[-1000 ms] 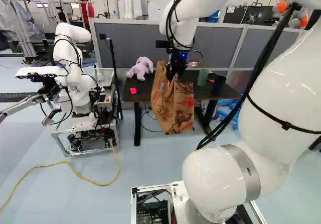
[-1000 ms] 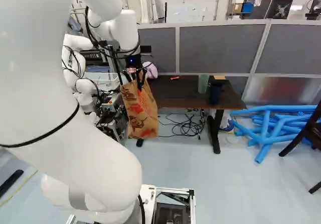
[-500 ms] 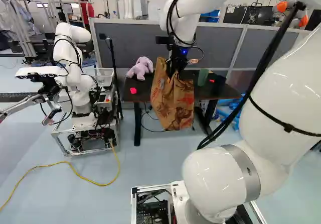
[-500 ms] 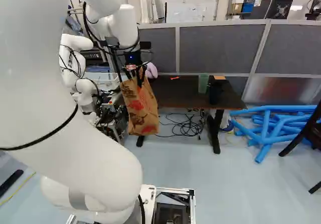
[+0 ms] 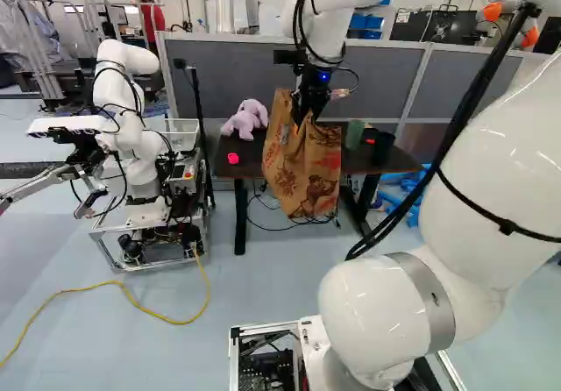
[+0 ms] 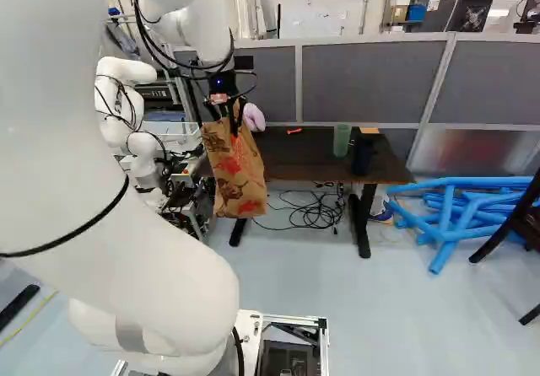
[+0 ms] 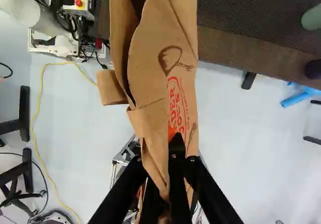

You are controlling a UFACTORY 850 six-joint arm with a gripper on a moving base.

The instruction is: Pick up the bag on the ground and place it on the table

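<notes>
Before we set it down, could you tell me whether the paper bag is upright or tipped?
Upright, slightly tilted: the paper bag hangs by its top from the end effector.

And across the room runs a grey partition (image 6: pixel 371 81), its panels framed in pale strips. Behind it, a white wall (image 6: pixel 325 9) and blue bins (image 6: pixel 416 12) on a shelf (image 6: pixel 411 24). Down front, the pale blue-grey floor (image 6: pixel 363 308) gleams softly, a dark chair (image 6: pixel 525 217) partly showing at the right of the right base view.

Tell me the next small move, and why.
Probably raise the gripper a bit more before moving forward: it grips the bag near its top, and the bottom hangs lower than the front edge of the table, which it could bump.
</notes>
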